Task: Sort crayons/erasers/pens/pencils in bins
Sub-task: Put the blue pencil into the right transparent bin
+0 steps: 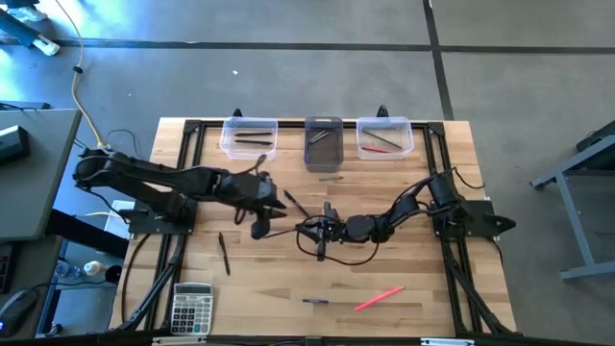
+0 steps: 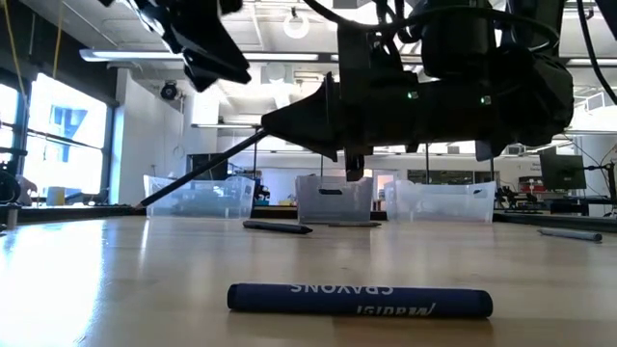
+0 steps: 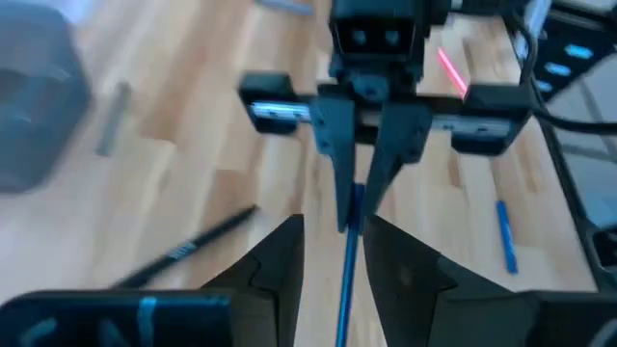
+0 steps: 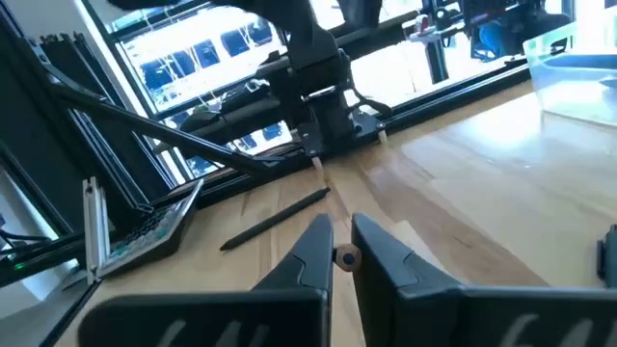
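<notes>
A thin blue pencil (image 3: 345, 280) hangs over the table's middle, and my right gripper (image 3: 352, 207) is shut on one end of it. The pencil's free length runs below the fingers of my left gripper (image 3: 333, 231), which stand part open with nothing between them. In the high view the left gripper (image 1: 269, 216) is just left of the right gripper (image 1: 309, 231). Three bins stand in a row at the far edge: a clear one (image 1: 248, 137) with dark sticks, a dark one (image 1: 324, 144), and a clear one (image 1: 384, 137) with a red stick. My right gripper pinches the pencil's end (image 3: 353, 198) between its two fingers, with the butt (image 4: 345, 255) showing in the gap. The fingers come level from the table's right and lie along the pencil. The pencil (image 2: 207, 169) is lifted clear and slants down toward the left.
Loose on the table lie a blue crayon (image 2: 359, 301) near the front edge, a pink stick (image 1: 380, 298), two black pens (image 1: 296, 205) (image 1: 223, 255) and a grey stick (image 1: 330, 177) before the dark bin. A grey calculator (image 1: 191, 308) sits at the near left corner.
</notes>
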Controlling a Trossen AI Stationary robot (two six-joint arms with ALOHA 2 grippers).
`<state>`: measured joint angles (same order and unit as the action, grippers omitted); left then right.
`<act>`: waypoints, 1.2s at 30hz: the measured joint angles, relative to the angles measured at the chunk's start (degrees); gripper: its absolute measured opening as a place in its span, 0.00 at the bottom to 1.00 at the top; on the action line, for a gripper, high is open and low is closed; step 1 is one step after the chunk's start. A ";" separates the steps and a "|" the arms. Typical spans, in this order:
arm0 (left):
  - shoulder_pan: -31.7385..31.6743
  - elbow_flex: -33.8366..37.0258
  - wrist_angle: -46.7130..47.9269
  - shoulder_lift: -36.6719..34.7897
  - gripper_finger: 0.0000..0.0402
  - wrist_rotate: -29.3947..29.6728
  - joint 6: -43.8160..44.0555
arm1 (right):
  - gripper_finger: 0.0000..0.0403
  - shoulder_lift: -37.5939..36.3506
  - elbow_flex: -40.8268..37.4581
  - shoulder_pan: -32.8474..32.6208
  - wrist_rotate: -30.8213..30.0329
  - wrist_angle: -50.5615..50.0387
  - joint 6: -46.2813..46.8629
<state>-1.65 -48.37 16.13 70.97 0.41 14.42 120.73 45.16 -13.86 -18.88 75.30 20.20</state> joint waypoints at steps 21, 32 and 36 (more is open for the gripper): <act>5.03 25.97 -28.85 -15.80 0.06 13.08 0.38 | 0.02 -46.28 -13.85 7.78 -12.66 -28.57 -23.42; 5.05 26.96 -33.86 -15.88 0.01 13.98 -2.23 | 0.02 -75.79 -15.95 19.76 -24.62 -59.91 -18.79; 5.05 26.96 -34.40 -15.88 0.01 15.26 -2.65 | 0.02 -79.05 -22.14 27.13 -22.49 -59.77 -14.24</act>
<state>3.40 -21.41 -18.27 55.09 15.67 11.77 41.69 23.02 13.27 -41.38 15.53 5.96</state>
